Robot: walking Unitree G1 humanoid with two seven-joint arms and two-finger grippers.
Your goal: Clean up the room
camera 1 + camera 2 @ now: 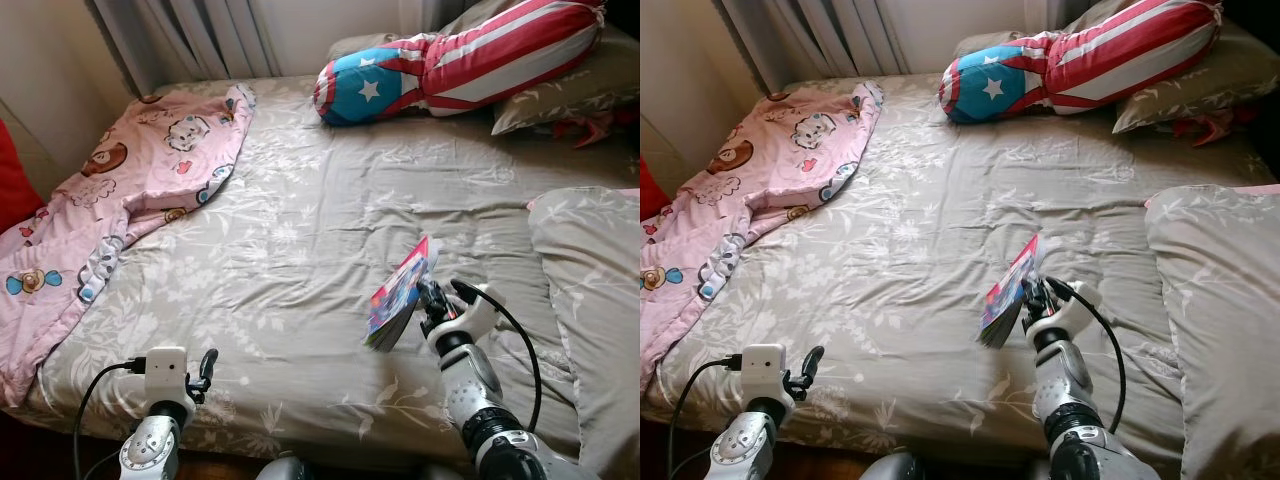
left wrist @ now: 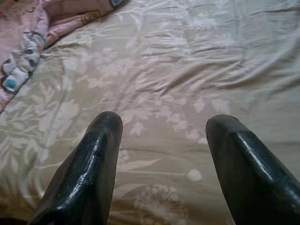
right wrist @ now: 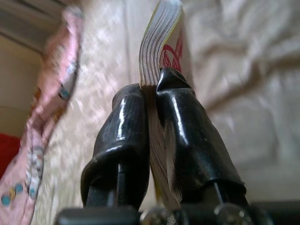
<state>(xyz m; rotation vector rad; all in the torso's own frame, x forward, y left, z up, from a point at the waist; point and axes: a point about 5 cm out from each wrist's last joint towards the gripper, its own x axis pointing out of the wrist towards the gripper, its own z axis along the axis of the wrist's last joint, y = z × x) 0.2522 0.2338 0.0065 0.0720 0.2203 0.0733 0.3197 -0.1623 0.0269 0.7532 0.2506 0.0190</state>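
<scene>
Over the bed [image 1: 300, 230], near its front edge, the right end effector [image 1: 428, 300] holds a thin book [image 1: 400, 292] with a bright cover. Its two black fingers [image 3: 180, 122] are squeezed tight on the book's lower edge, so the book stands up on its side, lifted off the sheet. I think it is held this way so the robot can carry it off the bed and put it away. The book does not belong on a bed in a tidy room.

Down by the bed's front corner on the other side, the left end effector [image 1: 205, 368] hovers with nothing in it. Its fingers [image 2: 93, 164] are spread wide apart, ready for a job.

A pink blanket [image 1: 130, 190] with cartoon animals lies bunched along the left side of the bed. It looks like it needs to be straightened. A long pillow [image 1: 450, 60] with stars and stripes rests at the head of the bed, touching a grey pillow [image 1: 570, 90]. A grey blanket [image 1: 590, 290] sits at the right side, just beside the right arm.

From the head views you can see the whole bed and the book's colourful cover. The right wrist view is much closer. It shows the many thin page edges pinched between the fingers, and a bit of red print on the cover. The left wrist view shows the flower pattern of the sheet between the spread fingers.
</scene>
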